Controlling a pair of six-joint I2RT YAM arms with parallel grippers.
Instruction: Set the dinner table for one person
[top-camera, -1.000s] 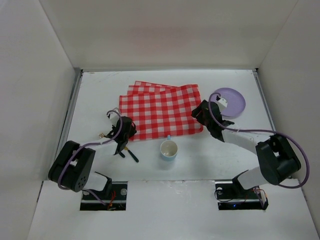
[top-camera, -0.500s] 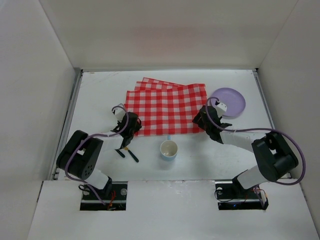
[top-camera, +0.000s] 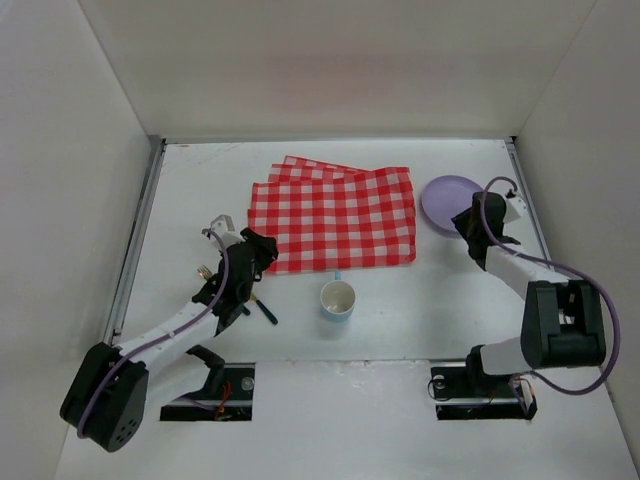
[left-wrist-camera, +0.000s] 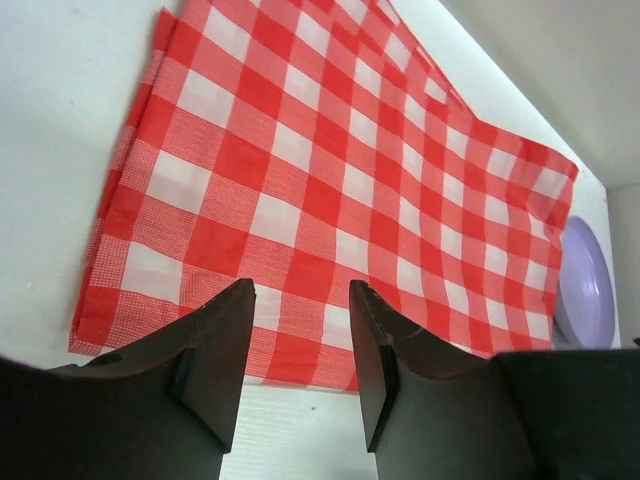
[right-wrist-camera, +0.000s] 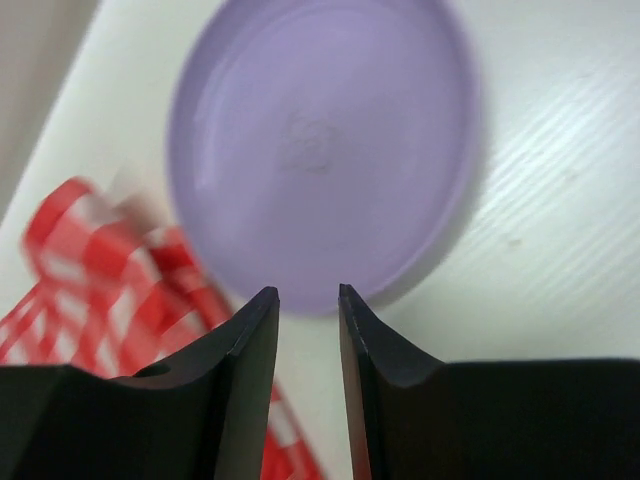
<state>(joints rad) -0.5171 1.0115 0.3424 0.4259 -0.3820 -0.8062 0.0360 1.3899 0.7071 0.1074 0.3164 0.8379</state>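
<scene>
The white dinner table (top-camera: 190, 190) holds a red-and-white checked cloth (top-camera: 335, 215) spread flat at its centre. A purple plate (top-camera: 442, 196) lies right of the cloth. A light blue cup (top-camera: 338, 299) stands just in front of the cloth. My left gripper (top-camera: 266, 246) is open and empty at the cloth's near left corner; in its wrist view the gripper (left-wrist-camera: 300, 300) frames the cloth's near edge (left-wrist-camera: 330, 170). My right gripper (top-camera: 466, 219) is open and empty at the plate's near right rim, and in its wrist view the gripper (right-wrist-camera: 307, 297) points at the plate (right-wrist-camera: 320, 140).
Black-handled cutlery (top-camera: 266, 313) lies under my left arm, with a fork's tines (top-camera: 204, 270) showing to its left. Metal rails (top-camera: 140, 230) edge the table and white walls close it in. The cloth's corner (right-wrist-camera: 70, 270) is blurred beside the plate.
The cloth slid up and right, then both grippers let go of it. My left arm rose above the table. My right arm swung right to the plate.
</scene>
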